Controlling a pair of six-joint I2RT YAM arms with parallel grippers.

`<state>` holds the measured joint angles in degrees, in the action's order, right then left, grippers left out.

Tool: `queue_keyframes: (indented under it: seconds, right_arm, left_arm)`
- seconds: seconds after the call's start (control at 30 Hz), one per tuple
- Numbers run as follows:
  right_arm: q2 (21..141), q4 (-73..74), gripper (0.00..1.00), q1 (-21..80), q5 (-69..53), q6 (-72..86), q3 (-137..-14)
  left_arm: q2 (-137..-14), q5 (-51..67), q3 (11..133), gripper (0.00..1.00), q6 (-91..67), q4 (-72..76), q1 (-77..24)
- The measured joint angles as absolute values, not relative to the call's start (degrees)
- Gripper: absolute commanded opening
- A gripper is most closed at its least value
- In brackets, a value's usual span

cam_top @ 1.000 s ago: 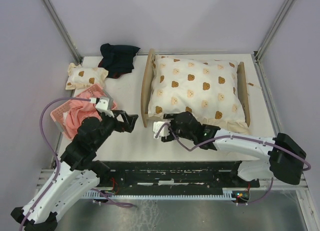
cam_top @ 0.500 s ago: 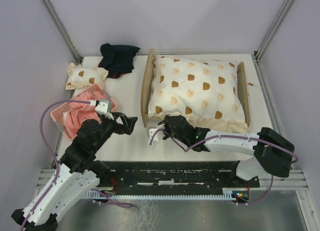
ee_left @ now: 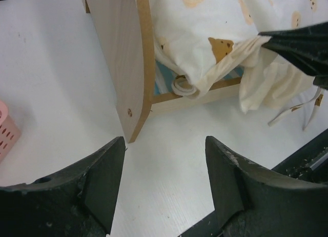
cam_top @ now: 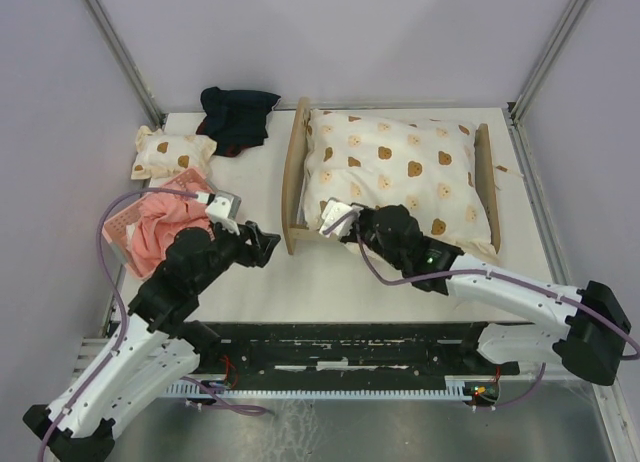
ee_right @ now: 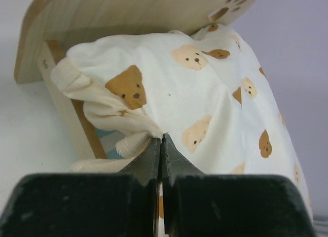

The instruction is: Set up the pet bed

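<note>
The pet bed has a plywood headboard [cam_top: 296, 172] on the left and a low footboard [cam_top: 486, 172] on the right. A cream bear-print quilt [cam_top: 400, 177] covers it. In the right wrist view a strip of blue-striped mattress [ee_right: 105, 137] shows under the quilt [ee_right: 205, 93], below the paw-print headboard [ee_right: 128, 11]. My right gripper [cam_top: 352, 222] is at the quilt's near-left corner, shut [ee_right: 162, 139] on a fold of the cloth. My left gripper [cam_top: 268, 244] stands open [ee_left: 164, 144] over bare table, just short of the headboard's near corner [ee_left: 120, 57], with nothing between its fingers.
A pink basket [cam_top: 120, 227] with pink cloth stands at the left under my left arm. Behind it lie a small bear-print pillow [cam_top: 170, 152] and a dark cloth [cam_top: 238, 117]. The table's near edge [ee_left: 307, 150] runs well clear of the bed's side rail.
My right gripper moved from the table in front of the bed up to the quilt's near-left corner and shut on it. My left gripper's jaws narrowed a little.
</note>
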<state>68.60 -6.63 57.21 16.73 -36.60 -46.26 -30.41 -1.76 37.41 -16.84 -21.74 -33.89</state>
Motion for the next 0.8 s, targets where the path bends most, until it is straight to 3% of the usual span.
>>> queue_keyframes:
  seconds: [0.2, 0.4, 0.53, 0.8]
  right_arm:
    - [68.47, -2.74, 0.02, 48.12, 12.6, -22.59, -49.36]
    - [69.54, -0.32, 0.02, 40.53, 8.62, -11.09, -51.44]
    - [71.5, 0.19, 0.02, 37.43, 5.61, -5.63, -53.28]
    - [73.38, 1.34, 0.02, 33.19, 0.97, 0.67, -54.26]
  left_arm:
    - [-38.02, 0.69, 42.61, 0.52, -15.05, -21.76, -33.95]
    - [-46.3, 0.58, 48.9, 0.49, -14.17, -20.6, -36.34]
    - [-52.21, -3.53, 51.31, 0.5, -13.19, -19.73, -42.5]
    - [-63.16, -9.76, 53.89, 0.63, -11.46, -16.05, -51.2]
